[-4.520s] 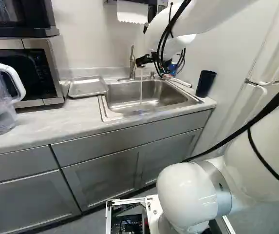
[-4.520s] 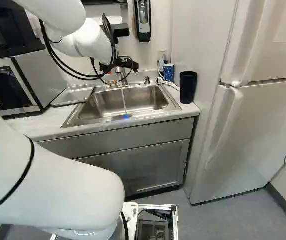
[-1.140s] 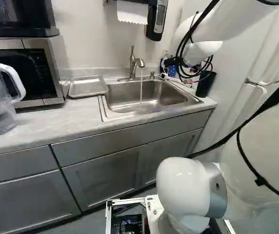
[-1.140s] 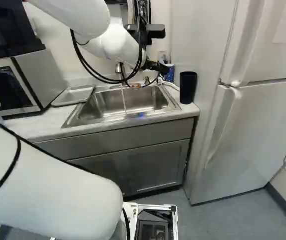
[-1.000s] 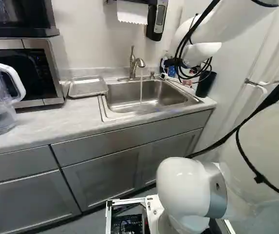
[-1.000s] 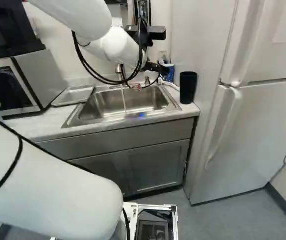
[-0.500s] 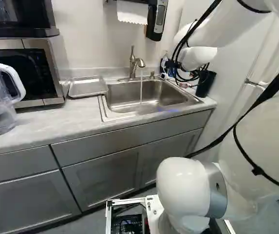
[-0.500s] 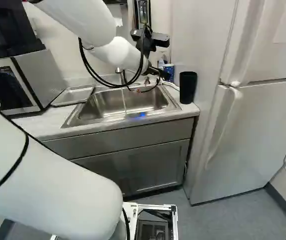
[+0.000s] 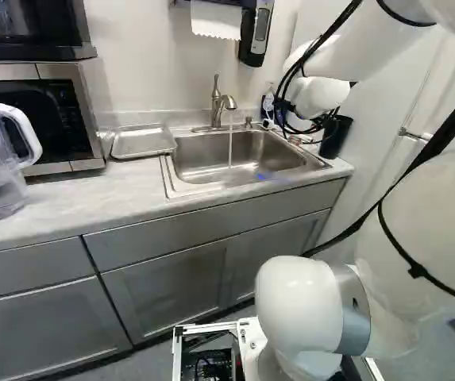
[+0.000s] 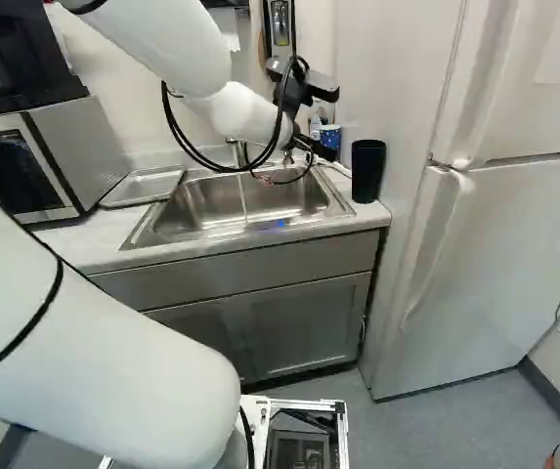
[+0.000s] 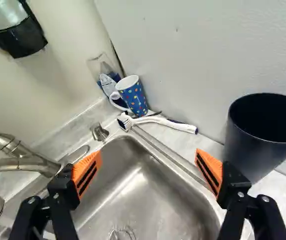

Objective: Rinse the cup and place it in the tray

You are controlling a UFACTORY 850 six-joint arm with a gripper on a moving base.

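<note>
Wrist view: dark cup, probably the one meant, stands upright on the counter by the side wall, just outside the sink. Nothing is holding it. The patterned mug in the back corner could also pass as "the cup", but I'd go with the dark one since it's nearer the tool. Gripper is spread wide, nothing between its orange pads; one finger is beside the dark cup and overlaps it in this view, contact can't be confirmed. Scrub brush lies on the counter behind the sink corner, near the mug.

Further out, faucet is on, with a thin stream of water falling into the sink, so the rinse looks set up. Tray is on the other side of the sink, no cup on it.

Progress: early, I'd say. Water running is the only part done; pick, rinse and place all look left. Next, likely: line the fingers up around the dark cup and close. Risk: a finger could knock it over or push it into the wall.
</note>
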